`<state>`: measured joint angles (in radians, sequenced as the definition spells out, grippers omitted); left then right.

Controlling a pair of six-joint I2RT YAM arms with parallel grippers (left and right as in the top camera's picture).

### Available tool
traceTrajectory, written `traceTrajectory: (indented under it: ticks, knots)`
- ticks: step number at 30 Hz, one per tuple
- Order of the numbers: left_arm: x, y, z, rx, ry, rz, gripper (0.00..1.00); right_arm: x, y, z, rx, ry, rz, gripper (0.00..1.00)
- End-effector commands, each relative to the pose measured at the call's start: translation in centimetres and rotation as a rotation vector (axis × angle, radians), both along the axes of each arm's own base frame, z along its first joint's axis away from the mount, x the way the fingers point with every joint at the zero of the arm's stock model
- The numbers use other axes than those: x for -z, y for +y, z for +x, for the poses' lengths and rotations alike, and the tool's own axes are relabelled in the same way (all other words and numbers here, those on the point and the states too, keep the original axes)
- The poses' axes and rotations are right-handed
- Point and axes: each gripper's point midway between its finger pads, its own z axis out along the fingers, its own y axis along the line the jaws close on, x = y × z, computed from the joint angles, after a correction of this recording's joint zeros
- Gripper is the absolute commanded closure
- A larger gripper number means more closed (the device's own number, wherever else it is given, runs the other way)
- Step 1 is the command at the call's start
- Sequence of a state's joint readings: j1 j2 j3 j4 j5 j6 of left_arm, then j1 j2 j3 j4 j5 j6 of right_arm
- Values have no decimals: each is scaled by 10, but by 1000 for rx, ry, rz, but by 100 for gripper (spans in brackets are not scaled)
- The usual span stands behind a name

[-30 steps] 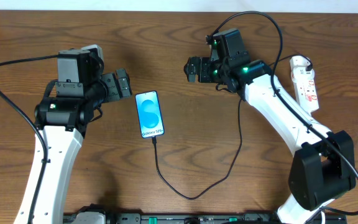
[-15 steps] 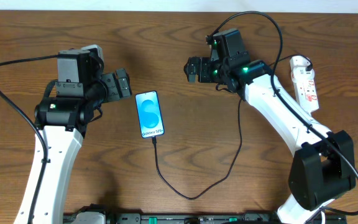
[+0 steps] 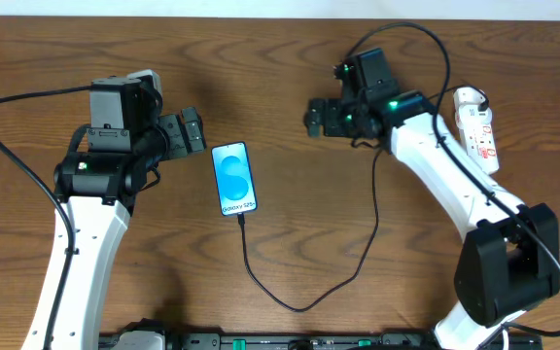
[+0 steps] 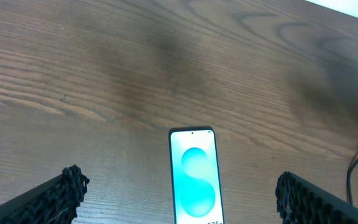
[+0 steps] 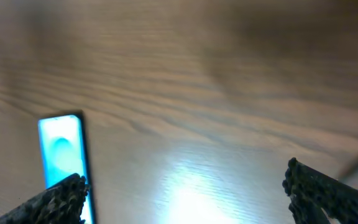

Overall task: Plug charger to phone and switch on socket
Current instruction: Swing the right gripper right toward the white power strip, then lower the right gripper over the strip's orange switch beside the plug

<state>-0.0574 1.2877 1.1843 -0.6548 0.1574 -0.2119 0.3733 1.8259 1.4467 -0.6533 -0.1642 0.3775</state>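
Note:
The phone lies flat on the wooden table with its blue-and-white screen lit; it also shows in the left wrist view and the right wrist view. The black charger cable runs from the phone's near end in a loop toward the right arm; its adapter is hidden. The white socket strip lies at the far right. My left gripper is open and empty just left of the phone's far end. My right gripper is open and empty, well right of the phone.
Black arm cables arc over the table on the left and over the right arm. The table's far edge shows in the left wrist view.
My right gripper has moved to the right, away from the phone and toward the socket strip. The left arm, phone and cable have not moved.

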Motion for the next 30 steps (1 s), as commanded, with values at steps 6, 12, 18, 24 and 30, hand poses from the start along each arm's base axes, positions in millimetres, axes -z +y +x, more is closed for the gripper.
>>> traceTrajectory:
  ticks: [6,12,18,24,30]
  knots:
    - [-8,1,3,2,-20,12,0,-5,-51,2,21,59,-17,1]
    - [-8,1,3,2,-19,12,0,-12,-81,-3,76,109,52,1]
    - [-8,1,3,2,-20,12,0,-28,-105,-7,107,89,48,1]
    - [-8,1,3,2,-20,12,0,-41,-130,-8,123,54,32,1]
    - [-8,1,3,2,-20,12,0,-39,-159,-14,122,63,-3,1]
